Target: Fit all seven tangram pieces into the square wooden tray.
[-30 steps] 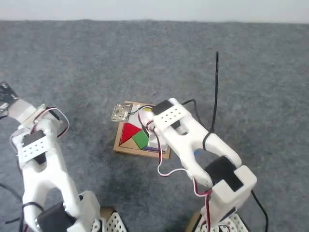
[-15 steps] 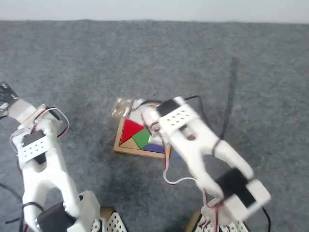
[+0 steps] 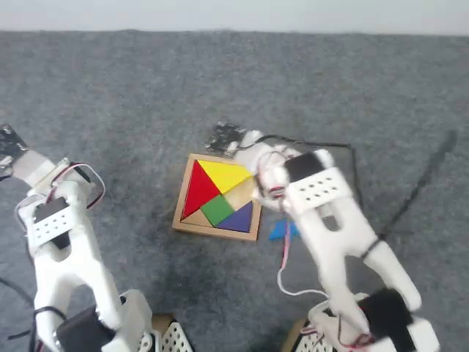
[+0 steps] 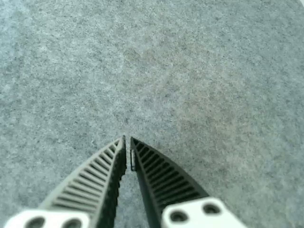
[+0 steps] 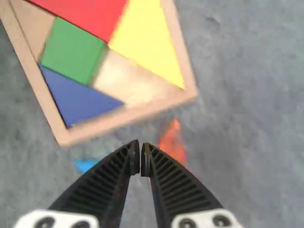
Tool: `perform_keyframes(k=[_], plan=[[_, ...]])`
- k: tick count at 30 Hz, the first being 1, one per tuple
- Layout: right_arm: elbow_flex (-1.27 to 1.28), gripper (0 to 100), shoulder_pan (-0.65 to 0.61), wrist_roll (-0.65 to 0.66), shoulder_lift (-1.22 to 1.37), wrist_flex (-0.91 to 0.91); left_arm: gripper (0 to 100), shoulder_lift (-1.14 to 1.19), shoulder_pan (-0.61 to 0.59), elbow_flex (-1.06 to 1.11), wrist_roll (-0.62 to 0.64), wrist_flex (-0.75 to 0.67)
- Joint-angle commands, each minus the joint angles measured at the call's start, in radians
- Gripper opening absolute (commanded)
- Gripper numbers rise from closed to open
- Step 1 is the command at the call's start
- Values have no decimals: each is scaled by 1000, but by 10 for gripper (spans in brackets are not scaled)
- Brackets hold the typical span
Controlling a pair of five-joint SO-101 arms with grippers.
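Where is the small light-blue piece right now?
The light-blue piece lies on the grey carpet just outside the wooden tray, beside its near corner on the side of the right arm in the high view.

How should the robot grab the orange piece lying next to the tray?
Probably from straight above, pinching the orange piece across its narrow width. It lies flat on the carpet beside the tray rim, so only its thin side edges offer a hold. The shut right gripper would need to open first.
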Motion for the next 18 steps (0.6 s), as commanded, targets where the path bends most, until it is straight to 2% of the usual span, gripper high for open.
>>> perform_keyframes(k=[1, 5, 8, 14, 18], plan=[[-8, 9, -77, -107, 81, -127, 13, -44, 8, -44, 3, -6], [-8, 9, -110, -138, 209, -239, 13, -44, 6, -44, 3, -6], [-8, 9, -97, -133, 269, -249, 13, -44, 5, -44, 3, -6], [-6, 9, -56, -126, 292, -196, 13, -44, 5, -44, 3, -6], [-6, 8, -54, -23, 300, -117, 13, -44, 3, -45, 3, -6]])
